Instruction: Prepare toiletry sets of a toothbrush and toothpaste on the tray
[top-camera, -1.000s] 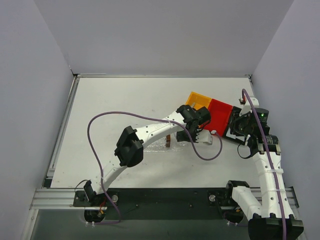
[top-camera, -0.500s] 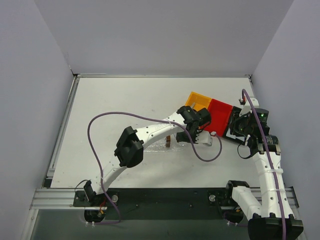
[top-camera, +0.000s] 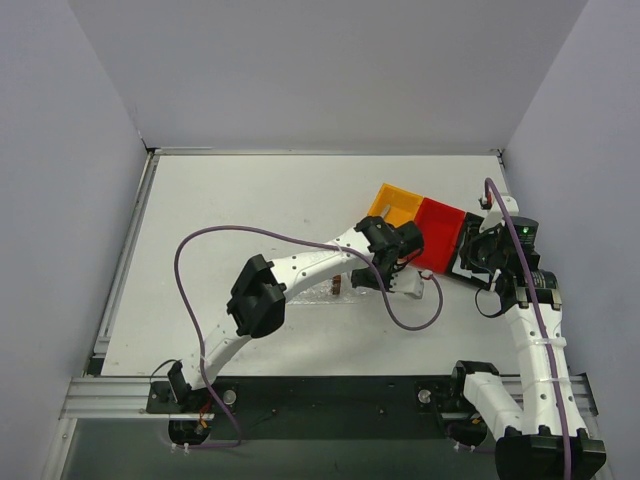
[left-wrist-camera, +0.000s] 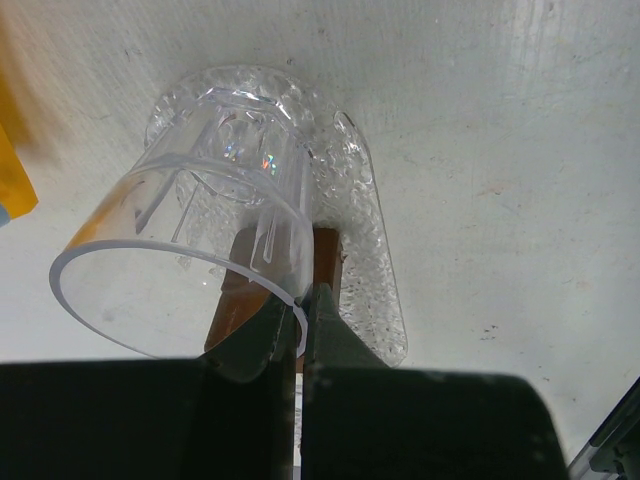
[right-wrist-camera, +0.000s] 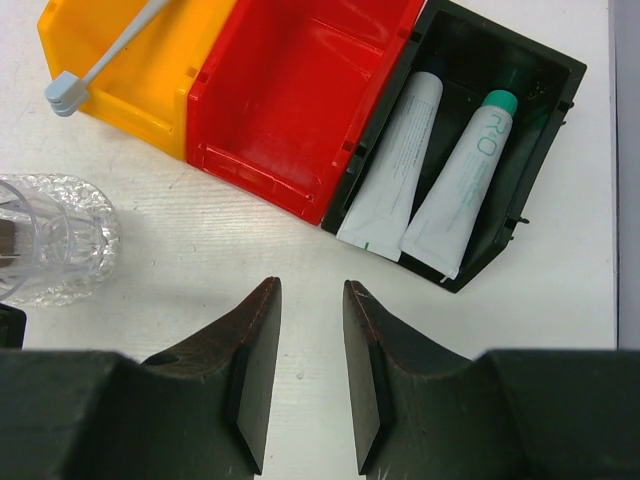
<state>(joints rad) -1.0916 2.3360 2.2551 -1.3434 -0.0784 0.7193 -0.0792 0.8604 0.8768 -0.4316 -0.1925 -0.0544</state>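
Left wrist: left gripper (left-wrist-camera: 302, 306) tight on clear cup (left-wrist-camera: 170, 270) over tray (left-wrist-camera: 377, 262); right gripper (right-wrist-camera: 311, 300) half-open, empty.

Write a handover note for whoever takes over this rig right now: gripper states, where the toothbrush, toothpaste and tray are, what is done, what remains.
Left gripper: shut on the rim of the clear cup, at the tray, beside a brown block.
Right gripper: open, empty, in front of the black bin.
Toothbrush: sticking out of the yellow bin. Two toothpaste tubes: in that black bin.
Done: no set on the tray yet.
Left: move a toothbrush and a toothpaste onto the tray.
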